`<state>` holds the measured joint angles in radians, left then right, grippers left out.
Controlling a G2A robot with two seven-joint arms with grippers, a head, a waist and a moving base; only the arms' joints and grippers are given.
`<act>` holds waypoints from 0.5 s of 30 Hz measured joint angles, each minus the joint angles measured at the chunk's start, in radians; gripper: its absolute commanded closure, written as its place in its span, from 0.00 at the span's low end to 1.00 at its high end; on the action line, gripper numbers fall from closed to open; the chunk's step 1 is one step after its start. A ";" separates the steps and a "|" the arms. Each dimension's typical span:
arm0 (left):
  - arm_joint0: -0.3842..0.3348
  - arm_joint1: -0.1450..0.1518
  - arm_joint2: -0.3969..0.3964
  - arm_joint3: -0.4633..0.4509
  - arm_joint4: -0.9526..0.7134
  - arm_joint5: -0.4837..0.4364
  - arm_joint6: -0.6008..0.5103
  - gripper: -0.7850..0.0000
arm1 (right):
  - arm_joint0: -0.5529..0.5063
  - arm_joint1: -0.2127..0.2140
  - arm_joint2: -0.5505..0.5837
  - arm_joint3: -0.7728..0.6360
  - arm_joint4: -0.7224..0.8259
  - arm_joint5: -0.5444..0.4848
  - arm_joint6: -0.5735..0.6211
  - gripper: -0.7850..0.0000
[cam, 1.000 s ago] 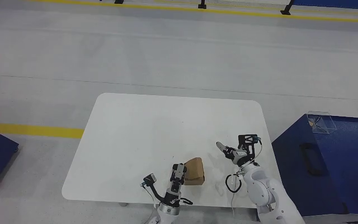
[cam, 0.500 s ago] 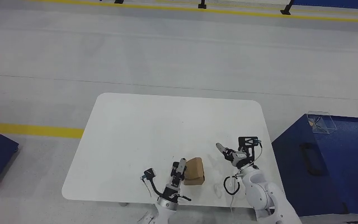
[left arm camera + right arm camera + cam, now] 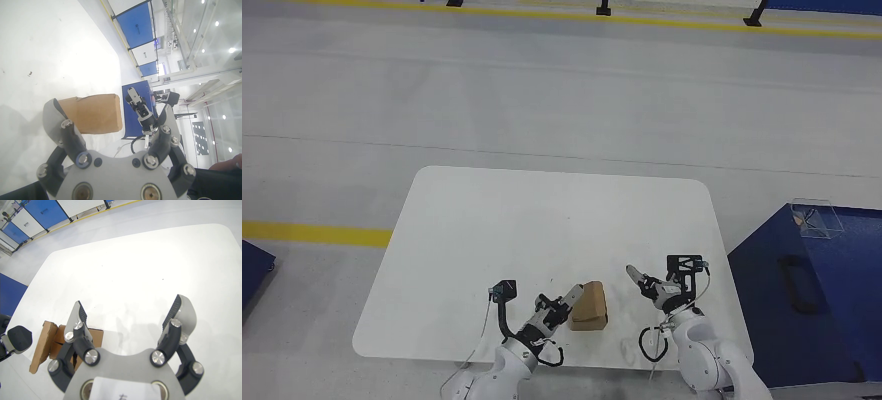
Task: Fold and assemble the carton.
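Carton, brown cardboard, sits near front edge of white table, btwn the two arms; one flap stands loose off its side. Left gripper is spread wide, holding nothing, one finger just beside carton's left face; contact unclear. Right gripper also spread wide & empty, near carton's right side, apart from it.

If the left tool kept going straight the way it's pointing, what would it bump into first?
Probably the brown carton. It sits on the white table straight ahead of the open left tool. How near they are is hard to judge.
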<state>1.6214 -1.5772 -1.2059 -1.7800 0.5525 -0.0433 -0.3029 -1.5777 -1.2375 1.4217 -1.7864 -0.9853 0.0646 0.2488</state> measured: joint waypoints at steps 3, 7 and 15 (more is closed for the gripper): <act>0.000 0.000 0.000 0.000 0.000 0.000 0.000 0.00 | 0.000 0.000 0.000 0.000 0.000 0.000 0.000 0.00; -0.014 0.002 -0.009 0.021 -0.029 0.038 -0.036 0.00 | -0.015 0.000 -0.001 -0.014 0.005 -0.016 -0.006 0.00; -0.096 0.014 -0.001 0.066 0.099 0.263 -0.172 0.00 | -0.051 0.002 0.023 -0.064 0.070 -0.047 0.044 0.00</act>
<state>1.5257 -1.5629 -1.2069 -1.7139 0.6517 0.2194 -0.4750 -1.6289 -1.2353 1.4447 -1.8500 -0.9155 0.0178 0.2930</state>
